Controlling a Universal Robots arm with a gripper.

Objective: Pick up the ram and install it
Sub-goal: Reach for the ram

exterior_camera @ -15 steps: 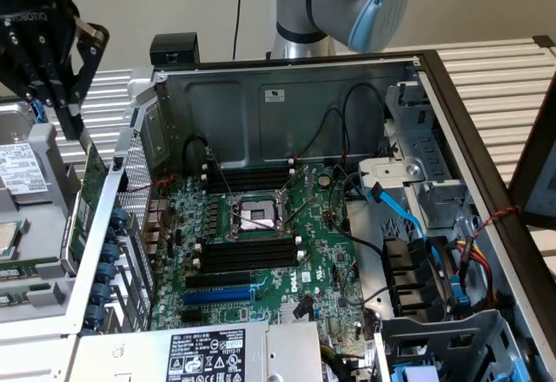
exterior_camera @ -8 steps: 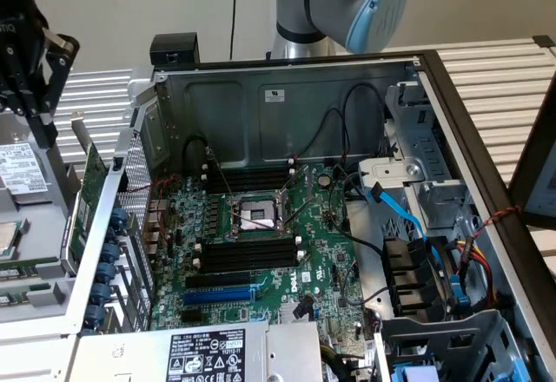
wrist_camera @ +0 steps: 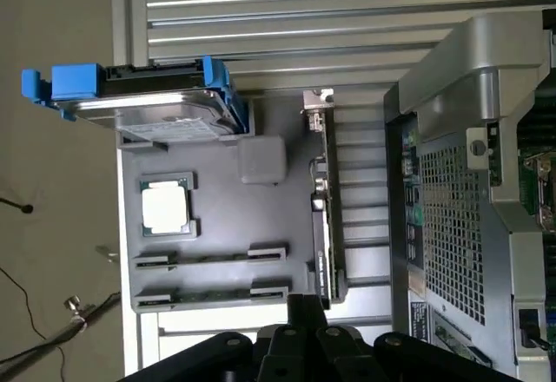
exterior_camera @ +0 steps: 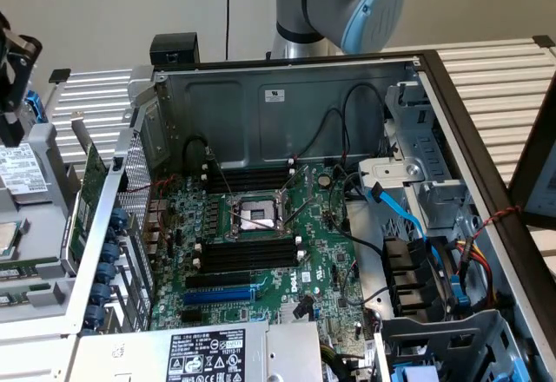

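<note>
Two ram sticks lie edge-up in the holders of a grey tray point(wrist_camera: 217, 195) beside the computer case: one ram stick point(wrist_camera: 211, 293) nearer my gripper, the other point(wrist_camera: 211, 257) just beyond it. In the exterior view the same ram sticks point(exterior_camera: 22, 270) sit at the far left of the picture. My gripper point(wrist_camera: 306, 310) hovers above the tray's edge, its black fingers shut together with nothing between them. It also appears at the exterior view's left edge point(exterior_camera: 12, 95), above the tray. The black memory slots point(exterior_camera: 246, 254) flank the CPU socket on the motherboard.
The tray also carries a hard drive in a blue caddy point(wrist_camera: 165, 108), a loose CPU point(wrist_camera: 167, 206) and a green expansion card standing on edge point(wrist_camera: 323, 217). The open case point(exterior_camera: 287, 104) has a perforated side wall point(wrist_camera: 447, 226), cables and drive bays point(exterior_camera: 426, 260).
</note>
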